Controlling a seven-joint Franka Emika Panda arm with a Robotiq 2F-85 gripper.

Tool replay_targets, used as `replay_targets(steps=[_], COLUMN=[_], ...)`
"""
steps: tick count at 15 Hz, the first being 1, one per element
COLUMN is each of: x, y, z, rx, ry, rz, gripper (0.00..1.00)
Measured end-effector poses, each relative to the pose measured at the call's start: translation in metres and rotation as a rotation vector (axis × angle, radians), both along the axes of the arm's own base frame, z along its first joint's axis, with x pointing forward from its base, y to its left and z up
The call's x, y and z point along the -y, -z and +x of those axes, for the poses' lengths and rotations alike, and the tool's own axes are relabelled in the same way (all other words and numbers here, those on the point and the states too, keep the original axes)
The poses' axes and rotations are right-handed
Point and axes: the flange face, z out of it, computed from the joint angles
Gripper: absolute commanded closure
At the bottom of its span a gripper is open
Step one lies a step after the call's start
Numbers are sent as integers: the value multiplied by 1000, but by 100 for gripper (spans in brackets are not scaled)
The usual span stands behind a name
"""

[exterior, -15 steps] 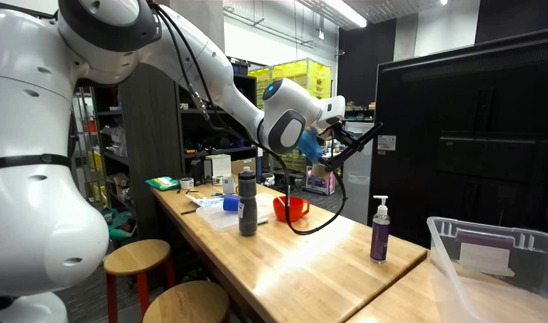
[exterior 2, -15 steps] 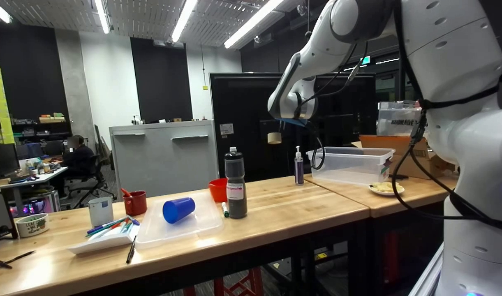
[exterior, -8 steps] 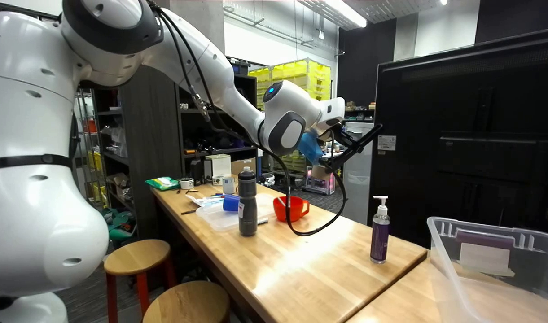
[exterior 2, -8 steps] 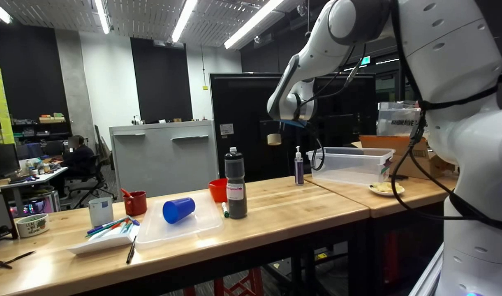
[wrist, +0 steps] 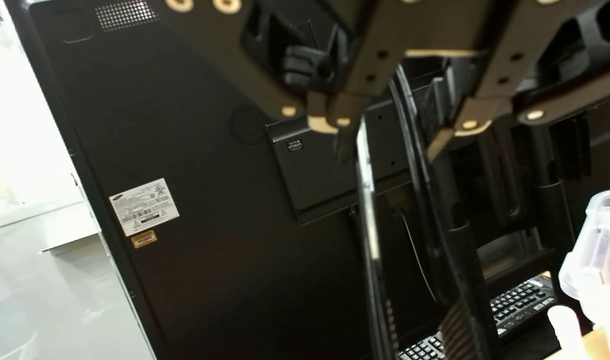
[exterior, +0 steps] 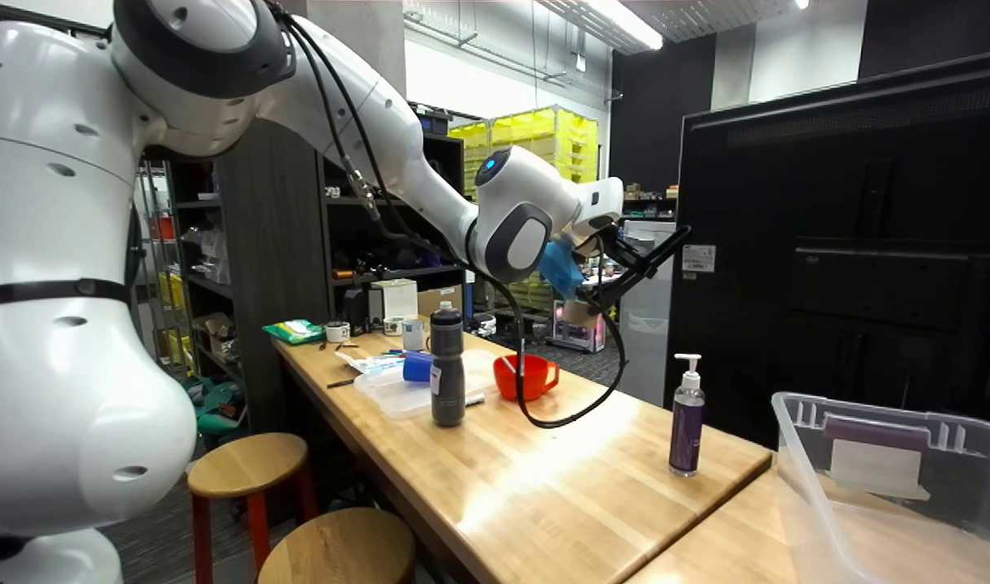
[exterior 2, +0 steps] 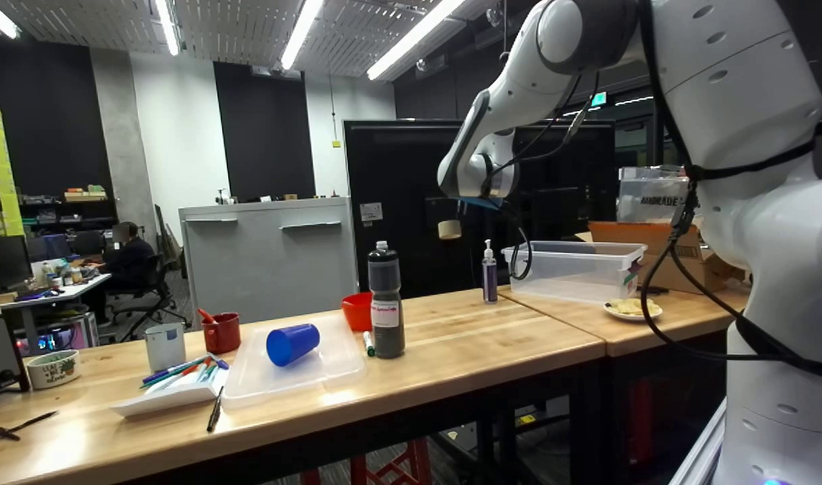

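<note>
My gripper [wrist: 390, 146] enters from the top of the wrist view. Between its fingers runs a long, thin black tool [wrist: 368, 220] with two shiny-edged arms; its exact kind I cannot tell. An exterior view shows that tool [exterior: 669, 241] as a slanted bar across the gripper, high above the table. At the tool's lower end is a beige, roll-like thing [exterior: 580, 312]. In another exterior view the beige thing [exterior 2: 449, 229] hangs in the air below the wrist, which hides the gripper. Whether the tool grips it or merely touches it is unclear.
On the table stand a grey bottle [exterior 2: 386, 303], a red cup [exterior: 525, 377], a purple pump bottle [exterior: 687, 426] and a clear bin [exterior 2: 572, 269]. A blue cup [exterior 2: 293, 345] lies on a clear lid [exterior 2: 262, 391]. A large black screen [wrist: 245, 260] rises behind.
The arm has shifted very slightly, and the beige thing has sunk a touch with it. The things on the table have stayed in place.
</note>
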Motion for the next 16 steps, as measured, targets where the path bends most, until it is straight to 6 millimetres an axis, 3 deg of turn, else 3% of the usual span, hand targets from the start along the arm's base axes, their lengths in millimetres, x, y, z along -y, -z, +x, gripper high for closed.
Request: replay_targets(steps=[1,2,3,6,9,12,16], x=[0,0,0,0,-1,-1,-1], y=[1,1,2,3,4,4,4], z=[0,0,0,0,1,1,1], rx=[-2,-3,-4,-6,-7,-7,-7], ry=[0,0,0,0,0,0,0], rz=[-1,-1,-1,-3,-3,-3,-3], gripper=[92,85,65,39,23,15,11])
